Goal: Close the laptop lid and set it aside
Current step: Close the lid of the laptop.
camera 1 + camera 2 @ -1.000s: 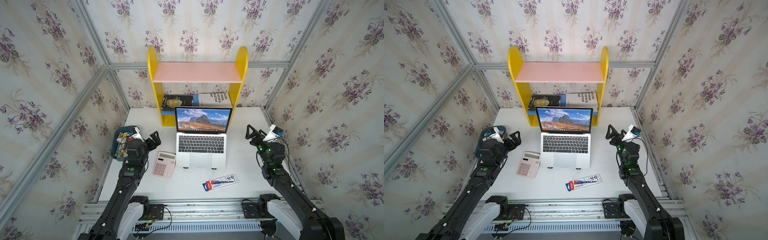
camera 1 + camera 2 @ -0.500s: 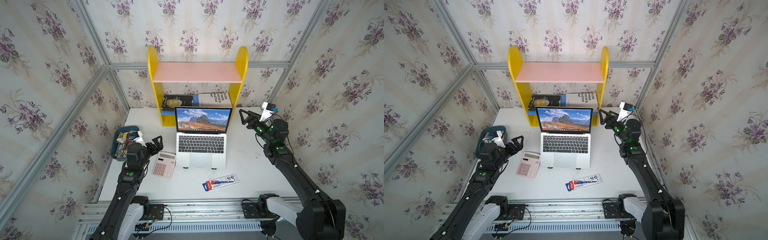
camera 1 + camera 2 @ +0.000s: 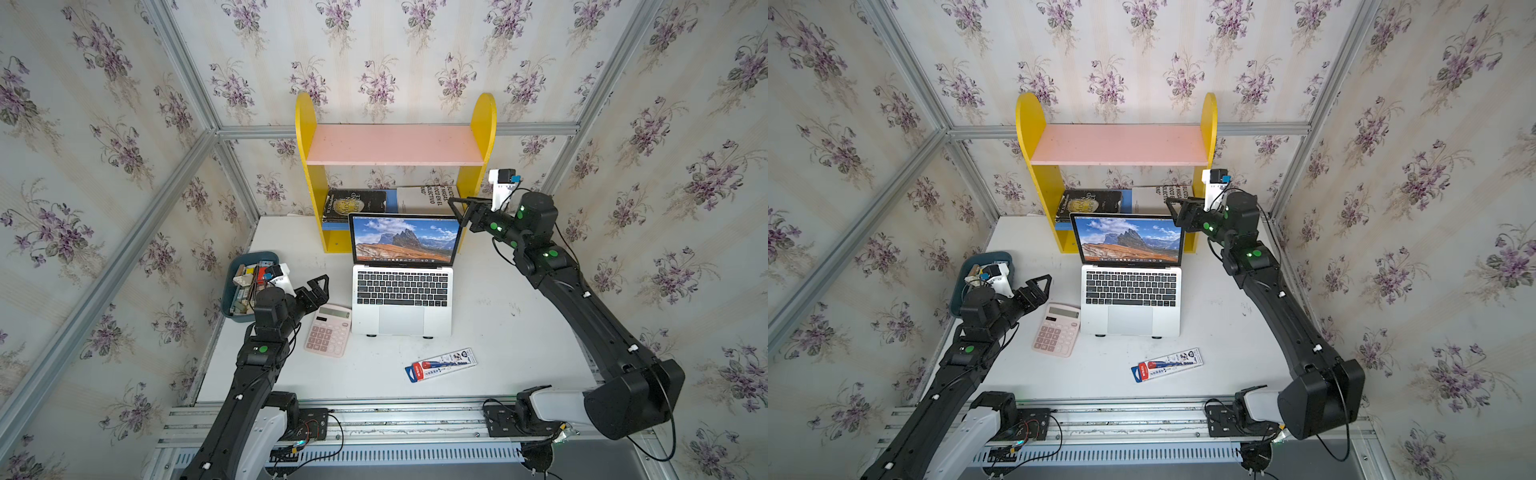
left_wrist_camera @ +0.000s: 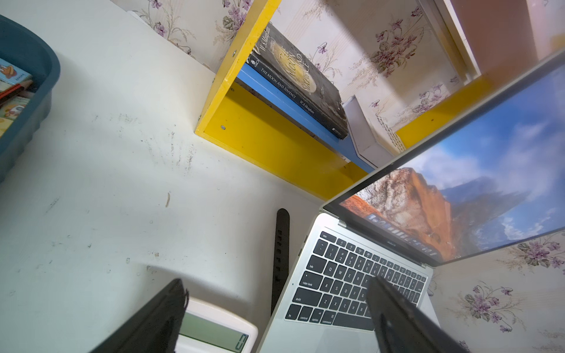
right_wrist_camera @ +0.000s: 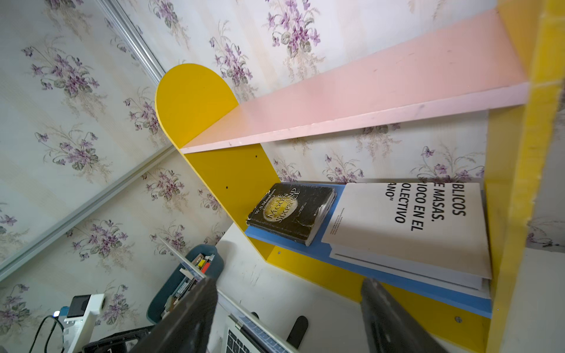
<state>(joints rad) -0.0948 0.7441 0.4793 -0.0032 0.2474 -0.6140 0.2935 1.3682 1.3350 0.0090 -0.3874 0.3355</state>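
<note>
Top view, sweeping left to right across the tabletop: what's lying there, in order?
blue bin → pink calculator → laptop. The pen pack overlaps the laptop's span, so it is left out.

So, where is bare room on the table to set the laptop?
Largest bare patch: the table between the laptop and the right arm, behind the pen pack. Another lies between blue bin, bookshelf and laptop. Crowded: calculator and left gripper beside it.

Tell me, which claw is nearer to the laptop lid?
Right. The right claw is at the top corner of the laptop lid on its own side; contact is unclear. The left claw hovers apart, beside the keyboard, near the pink calculator.
</note>
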